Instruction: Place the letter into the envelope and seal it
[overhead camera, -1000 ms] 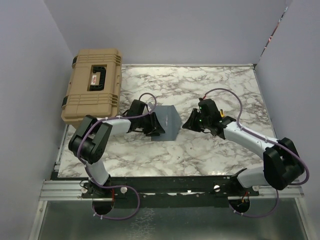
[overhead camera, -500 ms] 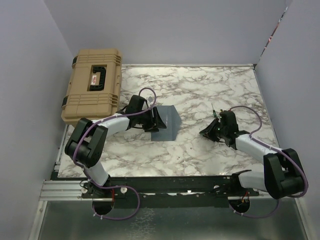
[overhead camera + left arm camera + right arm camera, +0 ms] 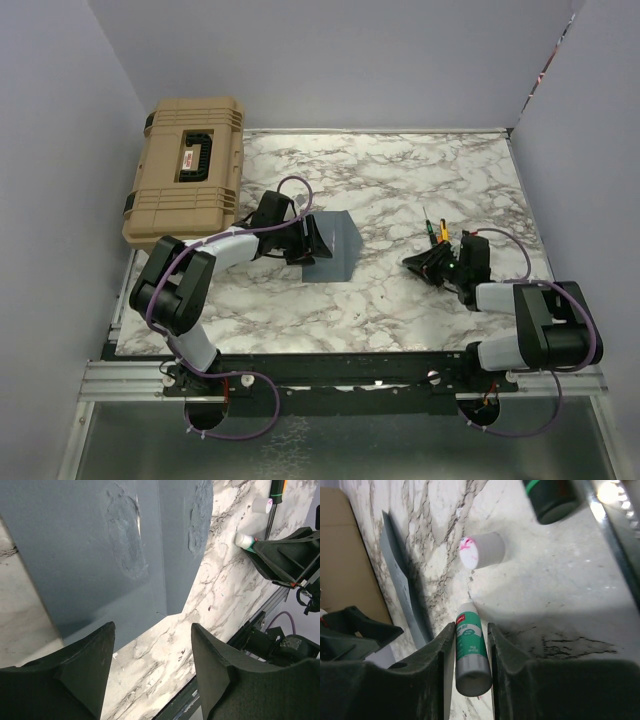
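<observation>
Left claw [image 3: 152, 630]: released, the two dark fingers [image 3: 82, 665] stand well apart, low over the marble table [image 3: 150, 660]. Just ahead of the fingertips, and partly under the left one, lies the envelope [image 3: 90, 555], flat on the table with a fold line running away from the claw. Two darker, rough patches [image 3: 125, 535] mark its face, one on either side of that line. Beyond the envelope's far edge, to this claw's right, is the right claw [image 3: 470, 627].

Right claw: just opening around a glue stick [image 3: 470, 652] with a green label, its white tip pointing forward out of the fingers. Just ahead of that tip lies a white cap [image 3: 482, 551] on its side, pink-stained at the end. Farther ahead is a screwdriver [image 3: 276, 487]. To the left of this claw, past the envelope, stands a tan case [image 3: 187, 170].
</observation>
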Controlling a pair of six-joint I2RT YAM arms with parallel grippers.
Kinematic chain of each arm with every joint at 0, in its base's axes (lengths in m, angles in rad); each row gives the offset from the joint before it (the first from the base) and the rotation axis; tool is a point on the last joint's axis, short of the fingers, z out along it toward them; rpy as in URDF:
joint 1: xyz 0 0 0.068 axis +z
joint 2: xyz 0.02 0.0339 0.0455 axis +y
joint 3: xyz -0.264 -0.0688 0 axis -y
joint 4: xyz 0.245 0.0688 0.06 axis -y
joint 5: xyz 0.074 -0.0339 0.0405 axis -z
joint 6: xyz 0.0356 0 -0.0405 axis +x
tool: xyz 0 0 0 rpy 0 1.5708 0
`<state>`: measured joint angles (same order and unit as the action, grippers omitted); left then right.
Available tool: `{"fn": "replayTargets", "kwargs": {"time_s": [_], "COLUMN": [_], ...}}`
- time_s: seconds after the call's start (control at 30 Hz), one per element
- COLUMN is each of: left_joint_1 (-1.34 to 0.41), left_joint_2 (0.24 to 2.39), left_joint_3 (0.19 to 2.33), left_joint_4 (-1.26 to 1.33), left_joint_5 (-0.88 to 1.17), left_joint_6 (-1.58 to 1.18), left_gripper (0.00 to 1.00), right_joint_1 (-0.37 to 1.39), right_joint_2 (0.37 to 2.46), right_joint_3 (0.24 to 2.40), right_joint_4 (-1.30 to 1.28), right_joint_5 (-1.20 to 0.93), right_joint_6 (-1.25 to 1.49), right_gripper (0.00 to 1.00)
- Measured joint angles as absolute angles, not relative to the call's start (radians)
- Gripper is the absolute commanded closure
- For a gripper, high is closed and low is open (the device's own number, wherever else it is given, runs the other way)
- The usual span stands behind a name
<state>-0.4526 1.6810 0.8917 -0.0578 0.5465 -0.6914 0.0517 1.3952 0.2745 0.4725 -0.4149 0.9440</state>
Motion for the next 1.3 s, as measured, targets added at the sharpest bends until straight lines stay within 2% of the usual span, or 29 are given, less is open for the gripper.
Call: {"fn": "replayTargets", "kwargs": {"time_s": [0.1,0.2,0.37,0.57,0.67,0.73,0.83,0.93,1.03,1.3], "left_joint_1": [-0.453,-0.453,-0.453,-0.453,-0.453,-0.453,-0.453,-0.453,-0.453,-0.453], "left_joint_2": [1.681,1.681,1.681,1.681,1.681,1.681,1.681,1.686,1.699,1.749], "left_joint_3": [0.892,0.892,0.892,0.914,0.925,0.928,0.928,0.933,0.943,0.942], "left_joint_4": [-0.067,-0.083,-0.109,-0.142,-0.153,-0.159,-0.167,-0.168,-0.166,-0.168], "left_joint_5": [0.533,0.519,0.492,0.454,0.441,0.436,0.434,0.432,0.424,0.402], "left_joint_6": [-0.686,-0.677,-0.660,-0.636,-0.627,-0.622,-0.614,-0.606,-0.601,-0.585], "left_gripper": [0.35,0.34,0.33,0.34,0.39,0.46,0.63,0.78,0.89,0.96], "right_joint_1": [0.032,0.025,0.024,0.021,0.018,0.018,0.018,0.018,0.029,0.140], "right_joint_2": [1.399,1.357,1.246,1.123,1.072,1.052,1.040,1.037,1.050,1.231], "right_joint_3": [0.263,0.266,0.294,0.355,0.379,0.406,0.441,0.445,0.441,0.456], "right_joint_4": [0.489,0.468,0.300,0.021,-0.079,-0.119,-0.122,-0.085,-0.028,0.102], "right_joint_5": [-0.427,-0.416,-0.316,-0.117,-0.054,-0.047,-0.100,-0.202,-0.294,-0.394], "right_joint_6": [0.960,0.960,0.927,0.872,0.834,0.806,0.765,0.751,0.756,0.771], "right_gripper": [0.42,0.32,0.27,0.27,0.38,0.51,0.70,0.83,0.89,0.89]}}
